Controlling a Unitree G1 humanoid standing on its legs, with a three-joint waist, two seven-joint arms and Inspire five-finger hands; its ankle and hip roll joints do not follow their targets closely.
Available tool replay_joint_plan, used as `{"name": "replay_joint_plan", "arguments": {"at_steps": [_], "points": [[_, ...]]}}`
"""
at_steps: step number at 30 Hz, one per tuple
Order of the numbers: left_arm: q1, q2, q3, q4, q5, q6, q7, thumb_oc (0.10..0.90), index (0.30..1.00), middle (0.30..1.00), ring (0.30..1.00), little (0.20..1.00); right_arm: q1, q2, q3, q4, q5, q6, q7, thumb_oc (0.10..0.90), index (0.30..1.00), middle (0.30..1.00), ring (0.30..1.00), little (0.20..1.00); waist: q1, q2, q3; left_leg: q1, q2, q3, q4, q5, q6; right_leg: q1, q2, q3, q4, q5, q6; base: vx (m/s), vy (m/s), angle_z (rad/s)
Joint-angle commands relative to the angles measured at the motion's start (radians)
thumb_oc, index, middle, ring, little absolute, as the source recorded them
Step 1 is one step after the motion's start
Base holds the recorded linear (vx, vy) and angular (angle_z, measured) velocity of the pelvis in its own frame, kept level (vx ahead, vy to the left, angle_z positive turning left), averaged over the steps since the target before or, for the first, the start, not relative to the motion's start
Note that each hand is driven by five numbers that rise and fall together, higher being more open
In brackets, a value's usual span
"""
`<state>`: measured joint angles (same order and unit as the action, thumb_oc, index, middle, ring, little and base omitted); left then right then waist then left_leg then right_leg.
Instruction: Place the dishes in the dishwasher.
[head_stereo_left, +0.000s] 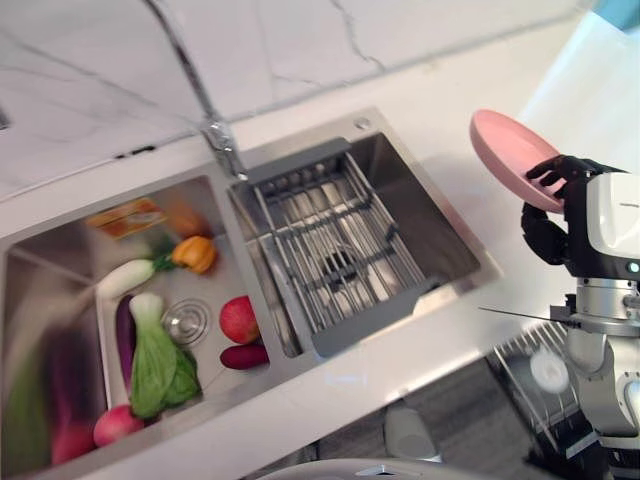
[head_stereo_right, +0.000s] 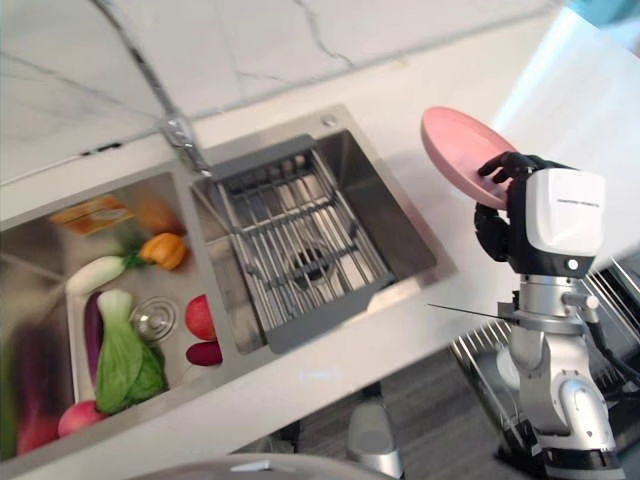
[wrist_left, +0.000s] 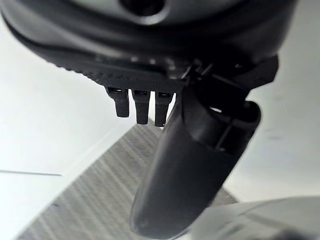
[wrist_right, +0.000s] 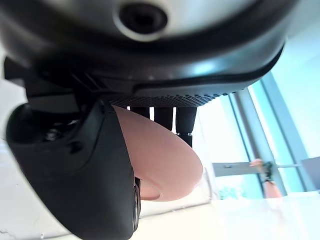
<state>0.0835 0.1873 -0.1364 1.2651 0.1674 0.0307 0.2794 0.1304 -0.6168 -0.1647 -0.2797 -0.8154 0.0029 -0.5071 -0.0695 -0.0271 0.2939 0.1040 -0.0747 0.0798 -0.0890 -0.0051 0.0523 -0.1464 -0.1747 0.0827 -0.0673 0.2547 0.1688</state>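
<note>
A pink plate (head_stereo_left: 505, 150) is held tilted in the air over the white counter, to the right of the sink. My right hand (head_stereo_left: 558, 176) is shut on its lower edge, with dark fingers curled over the rim. In the right wrist view the plate (wrist_right: 160, 160) shows between the thumb (wrist_right: 85, 170) and the fingers. Below that hand, past the counter's front edge, lies the wire dishwasher rack (head_stereo_left: 530, 365), with a white round piece in it. My left hand (wrist_left: 195, 165) hangs over grey floor beside a white surface, fingers relaxed and holding nothing.
The steel double sink (head_stereo_left: 470, 280) is set into the white counter. Its right basin holds a grey wire drainer (head_stereo_left: 330, 250). The left basin holds several vegetables and fruits (head_stereo_left: 160, 350). The tap (head_stereo_left: 215, 130) stands behind the divider.
</note>
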Motion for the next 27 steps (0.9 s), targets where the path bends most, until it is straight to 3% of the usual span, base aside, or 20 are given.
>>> {"name": "replay_joint_plan", "arguments": {"at_steps": [1, 4, 6, 7, 8, 9, 11, 19, 27], "points": [[-0.079, 0.044, 0.073, -0.011, -0.019, 0.004, 0.007, 0.800, 0.900, 0.900, 0.900, 0.900, -0.125, -0.126, -0.050, -0.078, -0.018, 0.003, -0.098, 0.400, 0.300, 0.300, 0.300, 0.300, 0.054, 0.020, -0.065, 0.025, 0.058, -0.038, 0.002, -0.066, -0.071, -0.005, -0.069, -0.169, 0.195, -0.141, 0.056, -0.14, 0.130, -1.04], [-0.076, 0.041, 0.079, -0.001, -0.018, 0.009, -0.001, 0.800, 0.900, 0.900, 0.900, 0.900, -0.109, -0.133, -0.064, -0.078, -0.027, 0.007, -0.089, 0.400, 0.300, 0.300, 0.300, 0.300, 0.057, 0.024, -0.068, 0.018, 0.059, -0.024, 0.002, -0.052, -0.062, 0.005, -0.041, -0.158, 0.269, -0.176, 0.042, -0.12, 0.115, -0.39], [-0.064, 0.046, 0.087, 0.014, 0.021, 0.023, -0.020, 0.800, 0.900, 0.900, 0.900, 0.900, -0.051, -0.157, -0.144, -0.093, -0.041, 0.007, -0.075, 0.400, 0.300, 0.300, 0.300, 0.300, 0.069, 0.038, -0.098, -0.011, 0.064, 0.007, 0.004, -0.036, -0.041, 0.067, 0.043, -0.143, 0.397, -0.324, 0.000, -0.17, 0.150, -0.38], [-0.056, 0.048, 0.092, 0.016, 0.026, 0.026, -0.025, 0.800, 0.900, 0.900, 0.900, 0.900, -0.046, -0.154, -0.163, -0.091, -0.049, 0.018, -0.088, 0.400, 0.300, 0.300, 0.300, 0.300, 0.087, 0.027, -0.106, -0.019, 0.054, 0.027, 0.006, -0.037, -0.043, 0.119, 0.036, -0.180, 0.337, -0.340, -0.006, -0.11, 0.072, -0.31], [-0.056, 0.048, 0.092, 0.016, 0.026, 0.026, -0.025, 0.800, 0.900, 0.900, 0.900, 0.900, -0.046, -0.154, -0.163, -0.091, -0.049, 0.018, -0.088, 0.400, 0.300, 0.300, 0.300, 0.300, 0.087, 0.027, -0.106, -0.019, 0.054, 0.027, 0.006, -0.037, -0.043, 0.119, 0.036, -0.180, 0.337, -0.340, -0.006, -0.15, -0.053, -0.40], [-0.048, 0.043, 0.116, 0.022, 0.018, 0.022, -0.024, 0.800, 0.900, 0.900, 0.900, 0.900, -0.038, -0.158, -0.168, -0.074, -0.056, 0.037, -0.086, 0.400, 0.300, 0.300, 0.300, 0.300, 0.108, 0.006, -0.125, -0.041, 0.043, 0.065, 0.003, -0.030, -0.056, 0.165, 0.010, -0.220, 0.201, -0.316, 0.003, -0.08, -0.097, -0.93], [-0.043, 0.028, 0.141, 0.031, -0.010, 0.022, -0.031, 0.800, 0.900, 0.900, 0.900, 0.900, 0.007, -0.189, -0.214, -0.057, -0.075, 0.052, -0.073, 0.400, 0.300, 0.300, 0.300, 0.300, 0.095, 0.010, -0.153, -0.036, 0.055, 0.078, 0.003, -0.034, -0.064, 0.188, 0.027, -0.170, 0.081, -0.280, 0.005, 0.03, -0.105, -1.30], [-0.028, -0.008, 0.138, 0.015, -0.019, 0.014, -0.037, 0.800, 0.900, 0.900, 0.900, 0.900, 0.075, -0.183, -0.292, -0.029, -0.068, 0.087, -0.072, 0.400, 0.300, 0.300, 0.300, 0.300, 0.074, 0.031, -0.156, -0.020, 0.072, 0.104, 0.002, -0.040, -0.079, 0.222, 0.028, -0.168, -0.002, -0.247, 0.007, 0.02, -0.043, -0.21], [-0.040, -0.025, 0.115, -0.006, -0.054, 0.008, -0.031, 0.800, 0.900, 0.900, 0.900, 0.900, 0.121, -0.148, -0.286, 0.075, -0.024, 0.104, -0.092, 0.400, 0.300, 0.300, 0.300, 0.300, 0.051, 0.064, -0.096, -0.036, 0.103, 0.101, 0.002, -0.018, -0.099, 0.204, 0.044, -0.159, -0.008, -0.242, -0.007, -0.05, -0.046, -0.10]]}}
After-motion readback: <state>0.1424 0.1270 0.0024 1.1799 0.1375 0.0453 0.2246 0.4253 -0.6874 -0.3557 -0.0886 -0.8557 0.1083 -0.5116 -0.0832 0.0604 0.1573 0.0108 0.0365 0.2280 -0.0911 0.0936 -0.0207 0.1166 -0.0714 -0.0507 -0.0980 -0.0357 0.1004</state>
